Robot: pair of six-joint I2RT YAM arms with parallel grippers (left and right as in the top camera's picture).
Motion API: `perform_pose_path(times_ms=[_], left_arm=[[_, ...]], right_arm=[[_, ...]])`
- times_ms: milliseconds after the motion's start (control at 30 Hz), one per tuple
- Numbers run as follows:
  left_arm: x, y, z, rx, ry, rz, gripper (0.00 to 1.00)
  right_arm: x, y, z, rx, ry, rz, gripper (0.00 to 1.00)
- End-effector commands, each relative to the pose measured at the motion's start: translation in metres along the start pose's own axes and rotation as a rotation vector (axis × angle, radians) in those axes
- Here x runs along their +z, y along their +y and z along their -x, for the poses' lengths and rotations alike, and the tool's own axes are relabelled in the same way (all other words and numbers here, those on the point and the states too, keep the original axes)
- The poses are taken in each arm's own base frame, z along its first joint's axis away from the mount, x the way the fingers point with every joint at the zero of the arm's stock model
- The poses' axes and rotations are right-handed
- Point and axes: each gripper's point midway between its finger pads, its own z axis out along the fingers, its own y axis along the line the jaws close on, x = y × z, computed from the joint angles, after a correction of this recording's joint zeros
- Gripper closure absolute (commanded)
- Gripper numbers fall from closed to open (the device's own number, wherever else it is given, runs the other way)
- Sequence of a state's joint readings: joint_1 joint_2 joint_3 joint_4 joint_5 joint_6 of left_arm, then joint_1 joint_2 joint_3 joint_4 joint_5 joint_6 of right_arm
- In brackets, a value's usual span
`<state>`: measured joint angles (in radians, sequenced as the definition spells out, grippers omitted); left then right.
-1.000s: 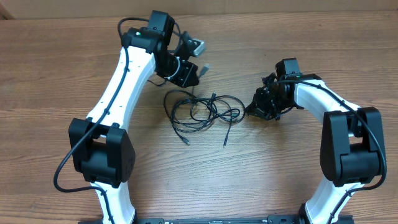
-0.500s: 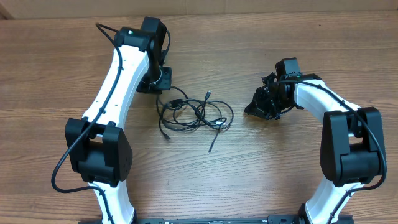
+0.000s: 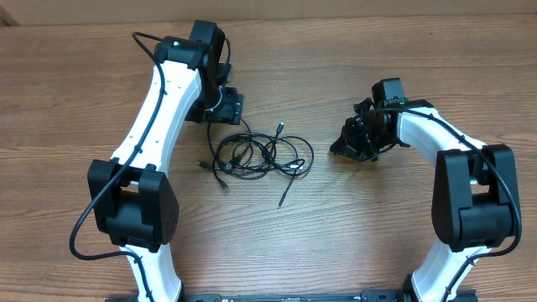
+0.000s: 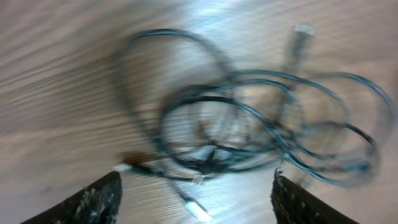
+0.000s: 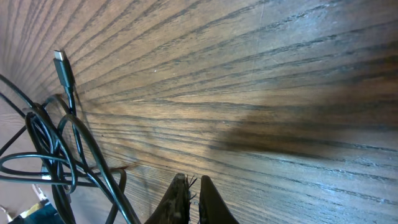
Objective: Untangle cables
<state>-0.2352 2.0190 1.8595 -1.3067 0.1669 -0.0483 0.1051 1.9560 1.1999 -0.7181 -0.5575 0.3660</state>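
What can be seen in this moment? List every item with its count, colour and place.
thin black cables with small plug ends: a few, exact count unclear because they lie in one tangled bundle; black; mid-table, between the two arms.
brown wooden table: one; brown wood grain; under everything.
left arm: one; white with black joints; reaching to the upper left edge of the bundle.
left fingers: two; black; wide open, above the bundle, nothing between them.
right arm: one; white with black joints; to the right of the bundle.
right fingers: two; black; shut together, empty, apart from the cables.
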Motion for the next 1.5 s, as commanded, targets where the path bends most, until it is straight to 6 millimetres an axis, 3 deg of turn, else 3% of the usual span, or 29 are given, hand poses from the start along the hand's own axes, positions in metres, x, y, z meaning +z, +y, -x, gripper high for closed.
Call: perform_pose_path(times_ms=[0,167,267,333,433,533,700,800,1067,1300,1467], left_arm=[[-0.011,-0.06,-0.002,0.265,-0.033,-0.281,0.22],[-0.01,-0.097,-0.013,0.535,-0.052,-0.373,0.36],[-0.001,-0.111,-0.021,0.704,-0.052,-0.366,0.53],[0.008,-0.115,-0.023,0.752,-0.048,-0.34,0.5],[0.021,-0.115,-0.02,0.681,-0.028,-0.295,0.45],[0.034,-0.117,-0.024,0.67,0.011,-0.301,0.49],[0.054,-0.111,-0.035,0.832,0.074,-0.307,0.46],[0.059,-0.102,-0.041,0.969,0.098,-0.307,0.55],[0.067,-0.095,-0.044,1.112,0.093,-0.35,0.48],[0.087,-0.091,-0.053,1.157,0.098,-0.357,0.64],[0.092,-0.088,-0.059,1.179,0.11,-0.367,0.67]], right_arm=[[0.001,-0.002,0.0,0.001,-0.001,-0.007,0.95],[0.001,-0.002,0.0,0.001,-0.001,-0.007,0.94],[0.001,-0.002,0.0,0.001,-0.001,-0.007,0.94],[0.001,-0.002,0.0,0.001,-0.001,-0.007,0.94],[0.001,-0.002,0.0,0.001,0.0,-0.007,0.94],[0.001,-0.002,0.0,0.001,-0.001,-0.007,0.94],[0.001,-0.002,0.0,0.001,-0.001,-0.007,0.94],[0.001,-0.002,0.0,0.001,-0.001,-0.007,0.94],[0.001,-0.001,0.001,-0.001,-0.003,-0.006,0.93],[0.001,-0.001,0.001,-0.001,-0.004,-0.006,0.89],[0.001,-0.001,0.001,-0.002,-0.005,-0.005,0.88]])
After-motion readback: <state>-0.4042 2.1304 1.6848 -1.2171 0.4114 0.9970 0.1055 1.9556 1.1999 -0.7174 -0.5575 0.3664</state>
